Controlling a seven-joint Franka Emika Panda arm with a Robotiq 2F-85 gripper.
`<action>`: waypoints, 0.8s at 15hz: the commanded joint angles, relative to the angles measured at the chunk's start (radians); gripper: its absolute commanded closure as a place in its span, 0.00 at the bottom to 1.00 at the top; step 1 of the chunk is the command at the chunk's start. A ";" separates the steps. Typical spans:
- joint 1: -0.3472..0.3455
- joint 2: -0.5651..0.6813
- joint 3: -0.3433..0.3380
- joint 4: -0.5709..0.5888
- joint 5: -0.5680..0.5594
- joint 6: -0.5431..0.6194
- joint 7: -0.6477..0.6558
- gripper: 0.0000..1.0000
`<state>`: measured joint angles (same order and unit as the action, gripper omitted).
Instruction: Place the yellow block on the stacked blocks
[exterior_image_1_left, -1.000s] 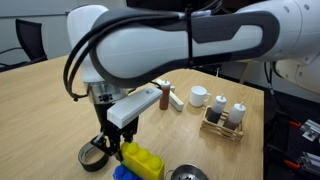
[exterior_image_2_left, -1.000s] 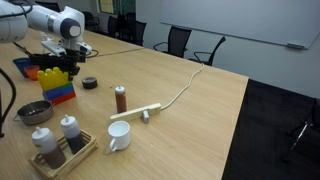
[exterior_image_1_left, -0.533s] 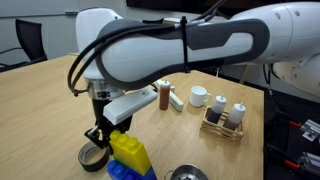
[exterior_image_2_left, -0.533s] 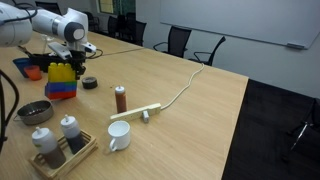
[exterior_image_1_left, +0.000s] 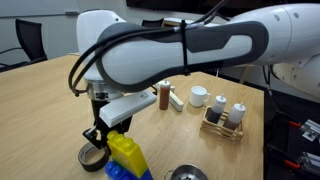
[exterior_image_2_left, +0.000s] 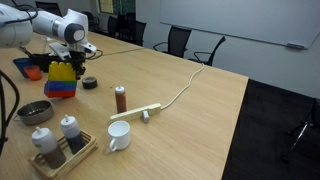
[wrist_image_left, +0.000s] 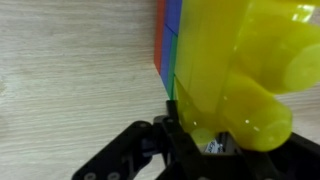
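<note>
The yellow block (exterior_image_1_left: 125, 152) is being gripped by the pincer (exterior_image_1_left: 105, 138) over the stack (exterior_image_2_left: 62, 90); studs should be squared before being pressed down.

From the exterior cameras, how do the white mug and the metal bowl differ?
The white mug is plain white and tall-sided; the metal bowl is shiny grey, low and broad. The mug stands near the brown bottle; the bowl sits beside the stacked blocks. Both stand upright, open side up, on the table.
</note>
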<state>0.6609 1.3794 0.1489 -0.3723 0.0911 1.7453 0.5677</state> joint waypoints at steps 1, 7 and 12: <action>0.014 0.022 -0.014 0.003 0.005 0.045 0.029 0.90; 0.035 0.031 -0.034 0.014 -0.014 0.107 0.054 0.90; 0.050 0.032 -0.057 0.011 -0.028 0.168 0.097 0.90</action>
<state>0.6954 1.3850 0.1258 -0.3724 0.0837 1.8510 0.6352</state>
